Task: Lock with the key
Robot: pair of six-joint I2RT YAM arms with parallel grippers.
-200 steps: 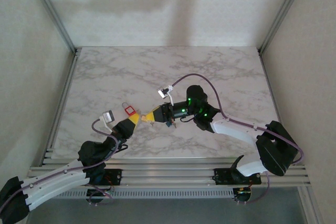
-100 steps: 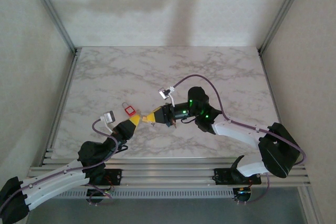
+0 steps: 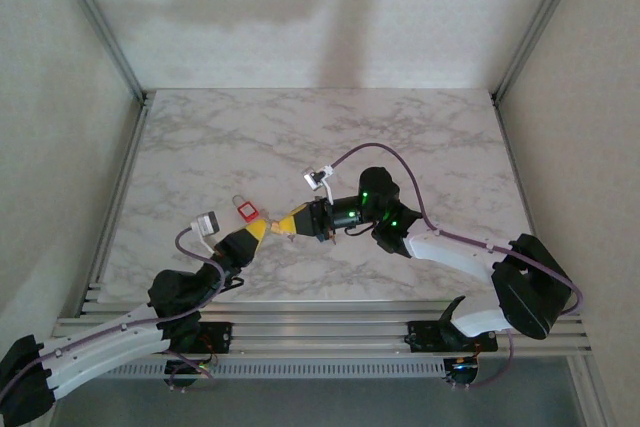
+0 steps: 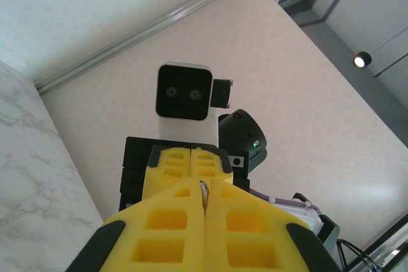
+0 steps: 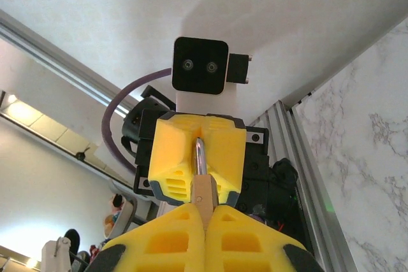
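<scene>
Both grippers meet tip to tip above the marble table (image 3: pixel 420 137). My right gripper (image 3: pixel 292 221) (image 5: pixel 205 211) is shut on the tan brass body of a lock (image 5: pixel 204 189). Its silver shackle (image 5: pixel 200 154) runs edge-on into the cleft of my left gripper (image 5: pixel 199 137). My left gripper (image 3: pixel 262 228) (image 4: pixel 204 190) is shut on a thin sliver of metal (image 4: pixel 204 195), seemingly that shackle's end. The right gripper's yellow pads (image 4: pixel 175 164) sit just beyond it. I cannot make out a key.
A small red padlock-shaped thing (image 3: pixel 245 210) lies on the table just left of the meeting grippers. Grey walls and metal posts (image 3: pixel 115 47) close in the table. Open marble lies behind the arms and to the right.
The right wrist has turned and shifted slightly. Both grippers stay shut and joined at the same spot.
</scene>
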